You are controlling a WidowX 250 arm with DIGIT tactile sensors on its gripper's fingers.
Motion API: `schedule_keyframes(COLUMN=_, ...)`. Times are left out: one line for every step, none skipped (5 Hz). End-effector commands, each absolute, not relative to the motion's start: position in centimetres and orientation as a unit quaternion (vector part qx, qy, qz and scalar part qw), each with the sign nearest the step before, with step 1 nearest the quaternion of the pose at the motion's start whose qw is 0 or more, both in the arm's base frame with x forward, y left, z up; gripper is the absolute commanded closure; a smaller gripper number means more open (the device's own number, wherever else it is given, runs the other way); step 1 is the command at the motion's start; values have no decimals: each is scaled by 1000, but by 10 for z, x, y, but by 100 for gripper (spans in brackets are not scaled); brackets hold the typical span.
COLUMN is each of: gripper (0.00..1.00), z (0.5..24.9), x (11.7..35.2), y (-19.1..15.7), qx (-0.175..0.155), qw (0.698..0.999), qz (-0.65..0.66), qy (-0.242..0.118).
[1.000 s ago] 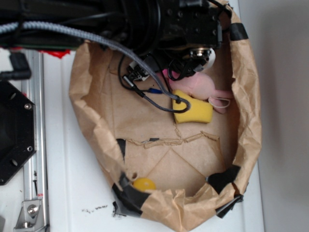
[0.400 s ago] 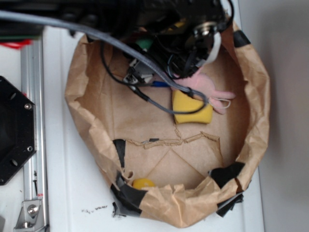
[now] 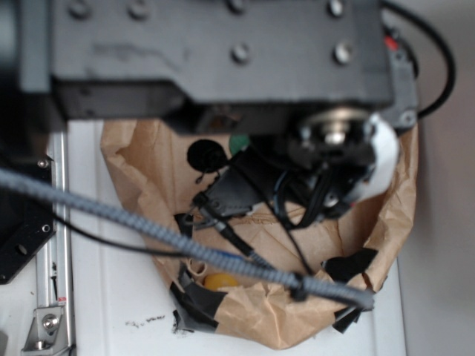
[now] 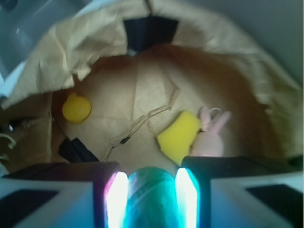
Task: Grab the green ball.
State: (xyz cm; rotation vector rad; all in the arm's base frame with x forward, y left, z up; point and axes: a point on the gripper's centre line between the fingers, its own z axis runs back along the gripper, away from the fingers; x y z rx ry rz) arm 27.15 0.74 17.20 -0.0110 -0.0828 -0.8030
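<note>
The gripper [image 4: 152, 199] has the green ball [image 4: 151, 197] pinched between its two fingers [image 4: 116, 199], so the grab itself looks done and the step in hand is the carry-up. In the exterior view the arm fills most of the frame and only a sliver of the ball shows beneath it. The next move likely calls for a straight rise with the squeeze held, since a round ball can roll out.

Ahead of the gripper lie a sponge [image 4: 178, 137] and a pink plush [image 4: 210, 137], touching each other; a yellow ball [image 4: 76, 108] sits well apart, ahead-left. The paper bag [image 4: 85, 42] walls ring everything, so the clear way is upward.
</note>
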Motion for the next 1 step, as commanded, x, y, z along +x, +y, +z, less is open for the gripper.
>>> schedule_keyframes(gripper=100, z=185, x=268, y=5, qx=-8, qw=958, qz=-250, qy=-137)
